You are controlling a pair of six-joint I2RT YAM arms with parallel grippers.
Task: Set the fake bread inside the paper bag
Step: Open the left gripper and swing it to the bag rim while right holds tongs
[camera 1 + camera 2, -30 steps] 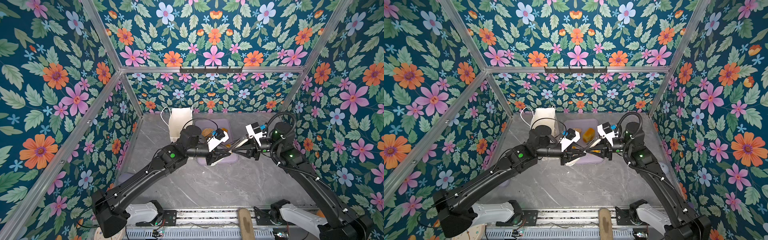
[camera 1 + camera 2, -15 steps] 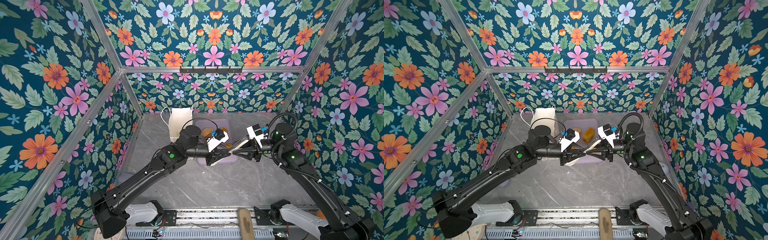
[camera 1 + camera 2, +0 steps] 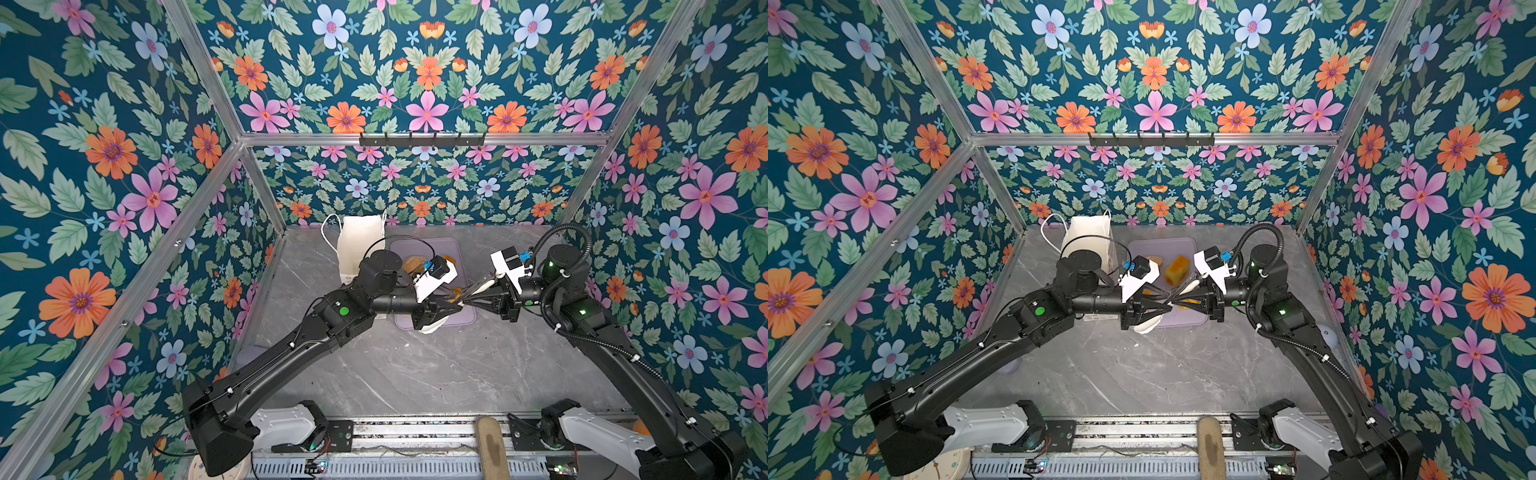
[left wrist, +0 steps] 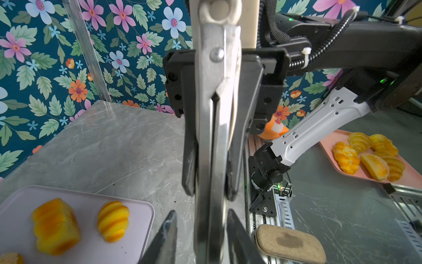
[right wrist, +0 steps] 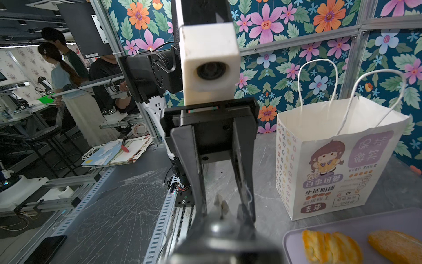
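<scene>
The tall white paper bag (image 5: 338,164) stands upright and open-mouthed behind the left tool (image 5: 223,212) and to its outer side, close to the flowered back wall (image 3: 415,195), with its thin cord handles (image 5: 318,60) sticking up. It looks light, and that arm's wrist overlaps it in both top views, so I judge that a wide swing there could tip it or snag a cord. The left tool's jaws stand apart on either side of the steel scissor-style tongs (image 4: 203,137) without pressing them. The tongs therefore hang on the right tool (image 4: 210,194) alone, which is clamped together on their blades close to the pivot. If that clamp slips, the tongs would likely fall onto the flat lavender plastic tray (image 4: 91,201) beneath both tools. There they could knock the glossy golden-orange fake bread (image 4: 56,226), whose visible pieces lie on that tray and on a pink one off to the side; whether any is in the bag cannot be told. The two tools sit nose to nose, so a careless advance risks a clash. Free room is the bare grey marble table (image 3: 415,374) on the near side of both tools; beyond them the tray rim, bag and wall crowd in.
</scene>
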